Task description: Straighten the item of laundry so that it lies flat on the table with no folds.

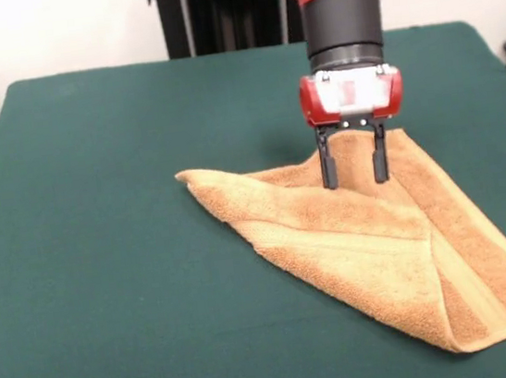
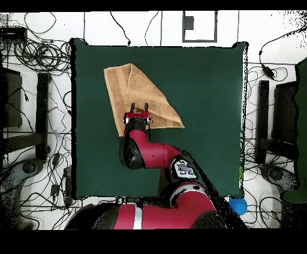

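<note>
A: How many pieces of laundry do you count?

B: One: a single orange-tan towel (image 1: 373, 248), lower right of the front view, upper left of centre from overhead.

A: And worktops?

B: One, a green-covered worktop (image 1: 104, 264) filling most of both views.

A: Arms?

B: One red and black arm (image 2: 150, 153), with one claw (image 1: 355, 168) carrying two dark fingers (image 1: 328, 170), upper right of centre in the front view.

A: Anything else to tally?

B: One blue object (image 2: 238, 206) at the lower right of the overhead view. The cables (image 2: 36, 57) around the edges are too tangled to count.
</note>
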You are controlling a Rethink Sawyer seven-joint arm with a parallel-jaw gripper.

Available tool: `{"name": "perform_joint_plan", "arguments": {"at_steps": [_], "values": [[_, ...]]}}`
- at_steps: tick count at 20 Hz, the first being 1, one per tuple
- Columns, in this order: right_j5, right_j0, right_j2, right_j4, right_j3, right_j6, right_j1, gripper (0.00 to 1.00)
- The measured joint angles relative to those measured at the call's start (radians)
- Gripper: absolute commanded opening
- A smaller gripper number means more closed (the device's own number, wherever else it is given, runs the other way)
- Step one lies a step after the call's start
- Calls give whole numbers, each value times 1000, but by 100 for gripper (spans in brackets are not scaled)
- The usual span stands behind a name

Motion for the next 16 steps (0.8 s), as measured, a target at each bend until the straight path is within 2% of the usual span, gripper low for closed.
{"name": "perform_joint_plan", "arguments": {"at_steps": [9, 16], "values": [[-1, -71, 55, -174, -40, 0, 98, 100], [-2, -72, 56, -186, -55, 0, 108, 100]]}}
